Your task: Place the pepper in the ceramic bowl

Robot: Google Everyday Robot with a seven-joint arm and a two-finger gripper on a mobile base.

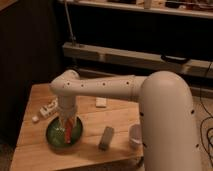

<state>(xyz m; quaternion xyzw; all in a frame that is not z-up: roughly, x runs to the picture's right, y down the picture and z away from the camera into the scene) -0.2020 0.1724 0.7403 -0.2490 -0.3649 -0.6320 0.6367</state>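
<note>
1. White robot arm (107,86), thick tubular links with small dark dots, reaches in from the right across the light wooden table (117,117), wrist turned down at the table's left side.
2. Gripper (67,131) points straight down over the round shallow glossy green ceramic bowl (52,134), above the bowl's rim.
3. Slim red-orange tapering pepper (68,129) sits between the gripper's fingers, hanging roughly upright, tip pointing down into the bowl.
4. Fingers are opening around the pepper's upper part; the pepper's lower end is at or near the bowl's inner surface, contact cannot be told.
5. Green bowl rests on the front left part of the table, near the front edge.
6. Grey rectangular block (106,137) lies flat on the table just right of the bowl, apart from it, slightly angled.
7. Small white cup (135,136) stands upright near the table's front right, partly hidden behind the arm's big white link.
8. Small white flat piece (101,102) lies on the table behind the arm, mid-table.
9. White boxy item with green marking (48,110) lies at the left side of the table, beside a tiny white bit (35,119) near the left edge.
10. Dark shelving (140,55) fills the background behind the table.
</note>
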